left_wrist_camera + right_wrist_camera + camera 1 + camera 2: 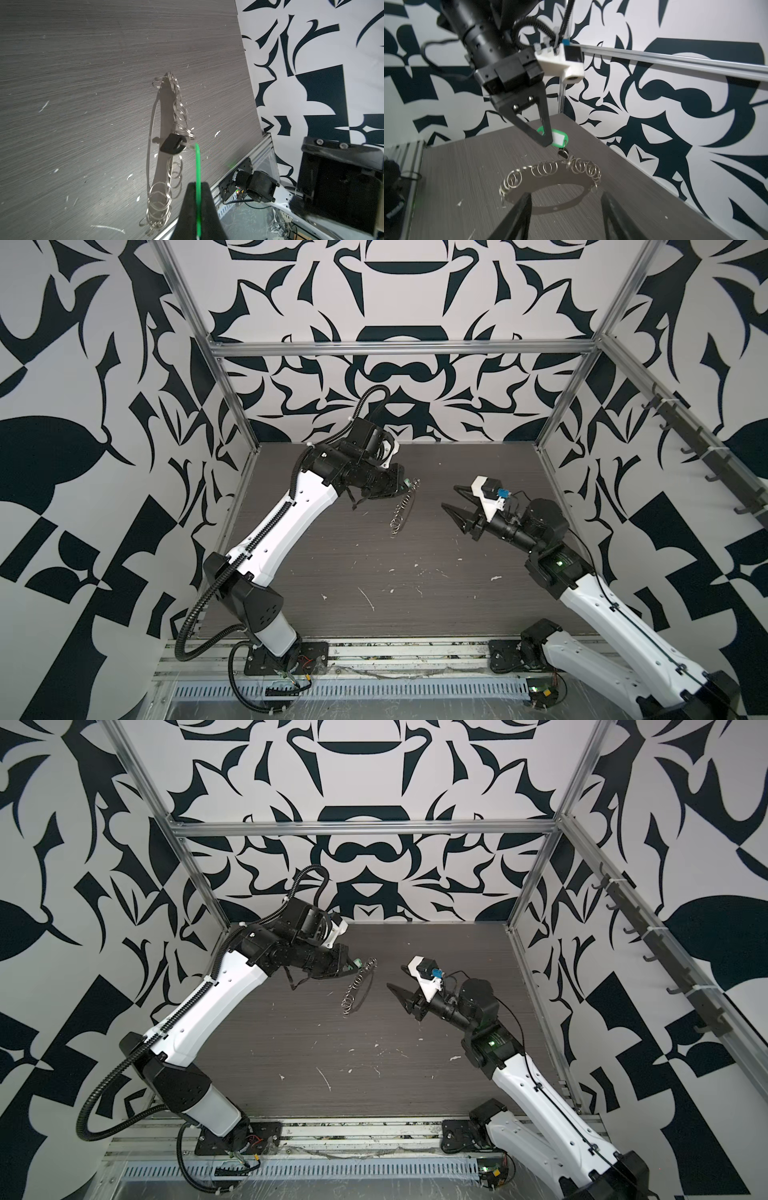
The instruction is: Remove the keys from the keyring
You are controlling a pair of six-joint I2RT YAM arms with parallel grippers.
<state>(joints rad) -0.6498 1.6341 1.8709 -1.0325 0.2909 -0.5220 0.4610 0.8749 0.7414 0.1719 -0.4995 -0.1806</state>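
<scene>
**Left end effector (547, 143) grips the keys (562, 154)**

It is clenched on their green tag (560, 137), and the keyring (546, 168) dangles from the key over the surface (467, 166). The right end effector (449, 495) is released, near the keyring, touching nothing.

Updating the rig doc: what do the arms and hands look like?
Both arms: white shells, black joints and bases. The left arm carries a ribbed black conduit; the right arm a thin black cable and a green light at a joint. The left hand and right hand have black, tapered triangular fingers and a white camera mount behind each.
</scene>
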